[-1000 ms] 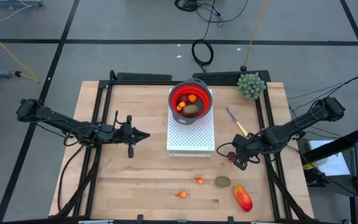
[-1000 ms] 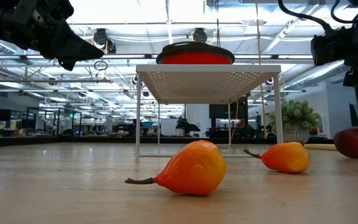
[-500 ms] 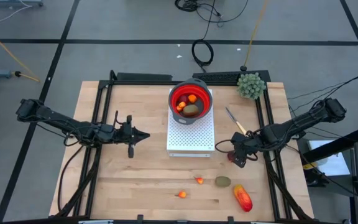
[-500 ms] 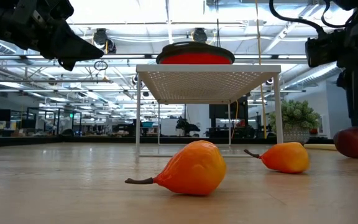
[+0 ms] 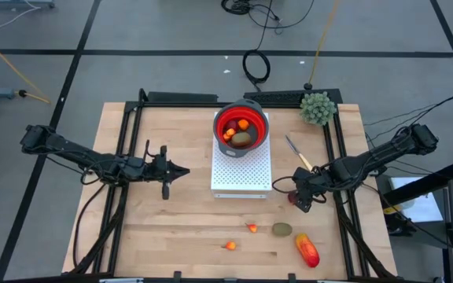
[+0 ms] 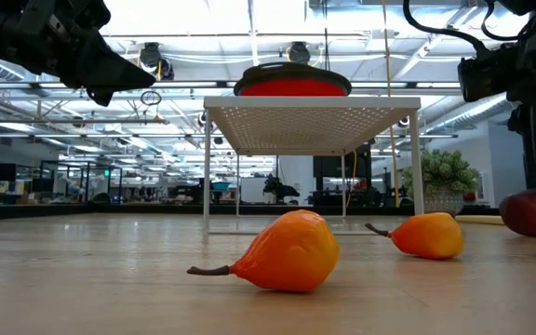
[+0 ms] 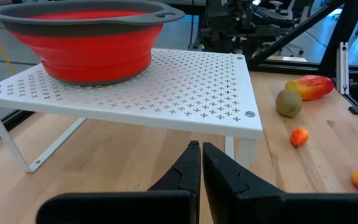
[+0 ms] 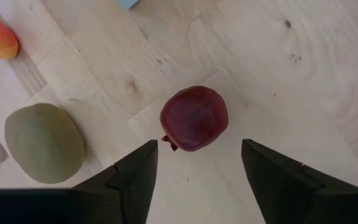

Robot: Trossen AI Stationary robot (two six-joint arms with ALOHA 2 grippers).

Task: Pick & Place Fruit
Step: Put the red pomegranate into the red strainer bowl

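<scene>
A dark-red ball fruit rests on the table right of the white rack. My right gripper hovers above it, pointing down, open, one finger on either side without touching; in the high view it partly hides the ball. A brown-green oval, a red-orange oblong and two tiny orange pieces lie near the front edge. The red bowl on the rack holds several fruit. My left gripper waits shut, left of the rack.
A green spiky ball plant stands at the far right corner, and a yellow-handled knife lies right of the rack. Black frame rails run along the table's sides. Bare wood lies between the rack and the front fruit.
My right gripper has barely moved, staying over the dark-red ball. The ball and the other fruit have stayed where they were.
</scene>
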